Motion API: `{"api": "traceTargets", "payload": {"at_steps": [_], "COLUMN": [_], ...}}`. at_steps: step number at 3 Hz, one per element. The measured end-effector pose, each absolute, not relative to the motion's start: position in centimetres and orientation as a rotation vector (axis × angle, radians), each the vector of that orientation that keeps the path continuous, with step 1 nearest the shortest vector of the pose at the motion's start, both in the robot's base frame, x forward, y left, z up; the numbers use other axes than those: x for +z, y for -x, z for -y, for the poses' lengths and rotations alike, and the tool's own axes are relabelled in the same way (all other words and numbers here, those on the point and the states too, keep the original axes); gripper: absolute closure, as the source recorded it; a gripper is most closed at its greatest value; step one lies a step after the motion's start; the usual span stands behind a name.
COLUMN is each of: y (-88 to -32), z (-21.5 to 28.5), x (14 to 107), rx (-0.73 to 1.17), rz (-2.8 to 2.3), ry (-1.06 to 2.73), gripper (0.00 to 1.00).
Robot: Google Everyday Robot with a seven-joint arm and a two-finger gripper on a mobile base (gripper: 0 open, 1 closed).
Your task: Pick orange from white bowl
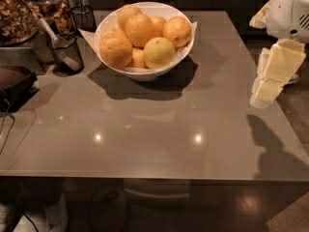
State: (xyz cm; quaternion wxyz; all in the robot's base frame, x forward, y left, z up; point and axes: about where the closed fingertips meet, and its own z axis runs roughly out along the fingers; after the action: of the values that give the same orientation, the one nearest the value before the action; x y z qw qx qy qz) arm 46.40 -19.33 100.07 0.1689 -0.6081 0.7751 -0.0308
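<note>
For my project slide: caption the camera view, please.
Gripper hangs at the right edge of the table, apart from the white bowl of oranges.
</note>
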Motion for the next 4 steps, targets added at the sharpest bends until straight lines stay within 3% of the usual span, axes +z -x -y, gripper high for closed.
{"api": "traceTargets", "payload": {"at_steps": [2, 4], "y": [-47.9, -54.8], "z": [16.2, 11.3], "x": [101.1, 102.3], "rx": [-0.104, 0.013], "rz": [-2.096, -2.060], "ry": [1.839, 1.770], "gripper": [0.00, 0.00]}}
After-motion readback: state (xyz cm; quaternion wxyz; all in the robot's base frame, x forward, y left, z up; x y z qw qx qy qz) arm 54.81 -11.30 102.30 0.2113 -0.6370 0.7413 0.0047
